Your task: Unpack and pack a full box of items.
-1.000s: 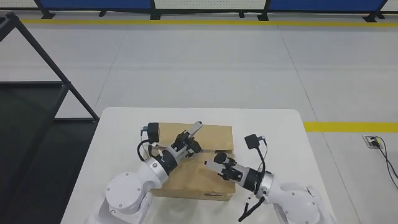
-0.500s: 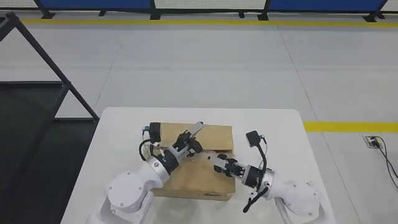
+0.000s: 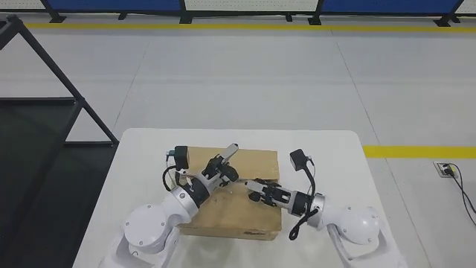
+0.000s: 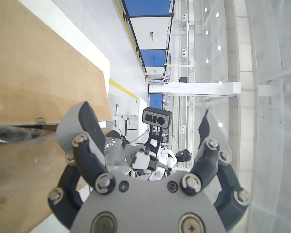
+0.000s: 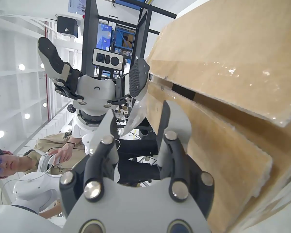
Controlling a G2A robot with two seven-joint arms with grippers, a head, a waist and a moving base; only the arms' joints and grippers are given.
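Right gripper (image 3: pixel 256 189) has edged in over the box (image 3: pixel 245 217) towards the left gripper (image 3: pixel 227 161), which has shifted slightly. Box sits mid-table (image 3: pixel 149 164), flaps down, seam slightly agape. Left fingers spread wide, one resting on the box top by the seam. Right fingers narrow, not closed, loose clear tape (image 5: pixel 135 115) just beyond them.

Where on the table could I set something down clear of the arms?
Bare table lies left, right and beyond the box. It's crowded over the box top, where the left gripper and right gripper sit close together.
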